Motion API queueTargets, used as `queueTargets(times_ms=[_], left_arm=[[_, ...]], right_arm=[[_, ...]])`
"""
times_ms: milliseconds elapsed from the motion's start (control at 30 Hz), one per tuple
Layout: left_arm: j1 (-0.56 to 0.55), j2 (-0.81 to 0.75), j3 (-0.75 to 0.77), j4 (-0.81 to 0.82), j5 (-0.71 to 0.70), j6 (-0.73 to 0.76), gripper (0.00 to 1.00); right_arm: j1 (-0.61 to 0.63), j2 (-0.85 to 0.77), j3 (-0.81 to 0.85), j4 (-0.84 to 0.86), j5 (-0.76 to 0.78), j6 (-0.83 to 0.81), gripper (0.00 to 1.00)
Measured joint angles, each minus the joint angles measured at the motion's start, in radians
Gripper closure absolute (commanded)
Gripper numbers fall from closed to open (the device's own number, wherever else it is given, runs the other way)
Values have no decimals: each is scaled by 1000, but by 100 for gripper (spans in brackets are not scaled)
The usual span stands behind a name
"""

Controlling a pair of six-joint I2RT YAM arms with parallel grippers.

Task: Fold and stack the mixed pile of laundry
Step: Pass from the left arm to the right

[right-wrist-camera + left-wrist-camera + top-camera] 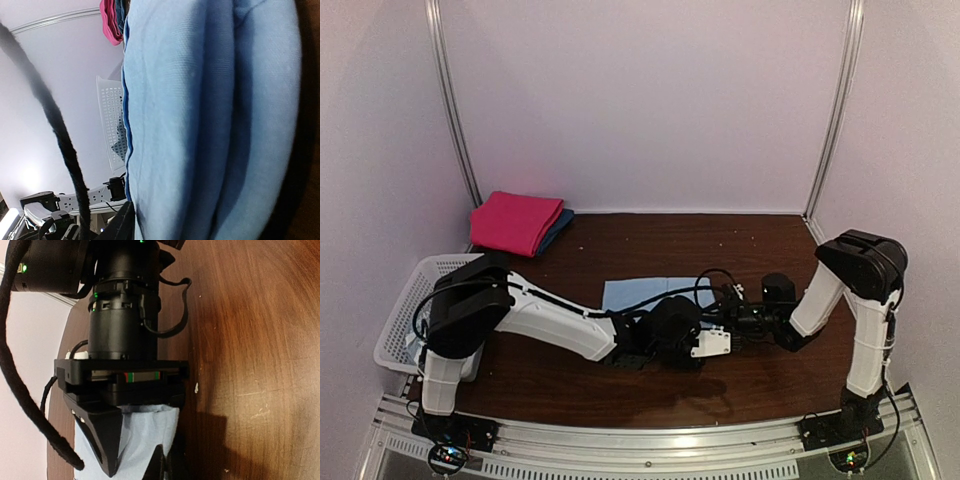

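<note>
From above, the light blue garment (645, 292) lies flat in the middle of the table (570, 392). Left wrist: the left gripper (136, 467) is pressed together, seemingly pinching the garment's edge (lift it taut). Right wrist: cloth fills the view, so whether the right gripper (728, 322) grips I cannot tell; seat it squarely before folding.

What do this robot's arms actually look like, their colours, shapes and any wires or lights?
Both the left arm and right arm have smooth white shells on their long links and bulky black rounded joints. Loose black cables loop near the wrists. The left end effector has black wedge-shaped fingers below a black cylindrical housing with small green lights.
</note>
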Motion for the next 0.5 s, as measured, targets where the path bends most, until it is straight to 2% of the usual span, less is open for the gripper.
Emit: queueTargets(times_ms=[133,333,500], left_arm=[[0,-2,-11,13,11,0,100],[0,-17,-39,22,23,1,100],[0,-34,-61,35,28,5,100]], right_arm=[[8,18,32,8,-6,12,61],[8,41,71,6,-19,11,73],[8,43,77,-5,-35,5,97]])
